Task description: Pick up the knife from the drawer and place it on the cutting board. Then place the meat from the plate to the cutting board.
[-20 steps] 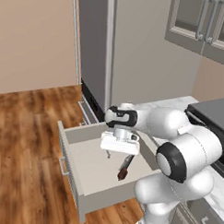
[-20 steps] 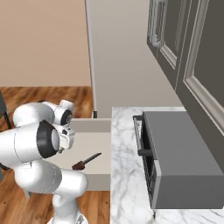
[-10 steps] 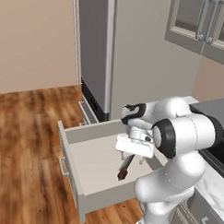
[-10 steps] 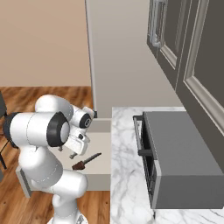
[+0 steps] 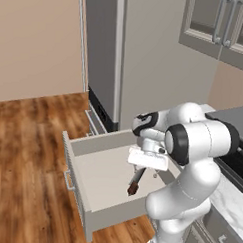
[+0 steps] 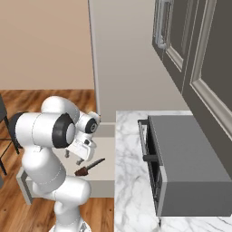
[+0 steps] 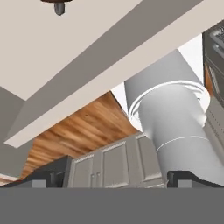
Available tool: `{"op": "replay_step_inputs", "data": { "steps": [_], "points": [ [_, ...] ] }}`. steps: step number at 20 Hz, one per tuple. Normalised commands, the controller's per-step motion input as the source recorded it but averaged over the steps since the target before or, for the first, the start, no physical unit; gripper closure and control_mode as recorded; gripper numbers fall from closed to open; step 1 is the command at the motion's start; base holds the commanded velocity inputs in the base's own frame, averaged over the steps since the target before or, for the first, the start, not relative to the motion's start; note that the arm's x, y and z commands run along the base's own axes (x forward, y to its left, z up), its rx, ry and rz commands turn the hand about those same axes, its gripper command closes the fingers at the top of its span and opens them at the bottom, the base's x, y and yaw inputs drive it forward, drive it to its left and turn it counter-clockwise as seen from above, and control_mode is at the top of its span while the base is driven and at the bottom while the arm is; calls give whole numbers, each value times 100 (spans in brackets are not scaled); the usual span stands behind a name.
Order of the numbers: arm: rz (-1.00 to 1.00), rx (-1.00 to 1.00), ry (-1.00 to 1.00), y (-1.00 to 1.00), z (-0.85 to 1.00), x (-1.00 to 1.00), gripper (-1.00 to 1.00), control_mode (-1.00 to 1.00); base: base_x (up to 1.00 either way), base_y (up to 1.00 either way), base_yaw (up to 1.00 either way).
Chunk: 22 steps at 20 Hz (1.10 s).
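Gripper [image 5: 141,169] low over the open drawer [image 5: 98,175], jaws spread wide, nothing between them; just above the knife [image 5: 134,182] near its blade end, not touching as far as can be told. Seen from the hand camera with two dark fingertips [image 7: 186,178] far apart at the bottom edge. Swung since a second ago from the drawer's middle toward its back right corner, arm folded closer over the base, wrist turned so the hand camera now looks out past the drawer's rim at wood floor [image 7: 83,127] and lower cabinets [image 7: 113,168]

Knife flat on the pale drawer bottom, right of centre, dark handle toward the drawer front, grey blade angled back toward the counter [image 6: 131,181]; same spot and angle as in both earlier looks. Handle butt just visible at the top edge of the hand view [image 7: 58,6]

Drawer pulled fully out, unmoved. Beyond: tall grey fridge [image 5: 146,59], marble counter with a dark oven-like box [image 6: 186,163] on it, all unchanged
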Motion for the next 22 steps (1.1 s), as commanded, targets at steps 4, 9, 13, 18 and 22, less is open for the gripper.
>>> {"op": "replay_step_inputs", "data": {
  "steps": [4,9,13,18,22],
  "points": [
    [0,-6,-12,0,-24,-1,-100,-100,0,0,0],
    [0,0,-13,0,-10,-1,-100,-100,0,0,0],
    [0,0,-6,0,-25,10,-100,-100,0,0,0],
    [0,-4,-6,0,-29,29,-100,-100,0,0,0],
    [0,-6,-1,0,-33,36,-100,-100,0,0,0]
  ]
}}
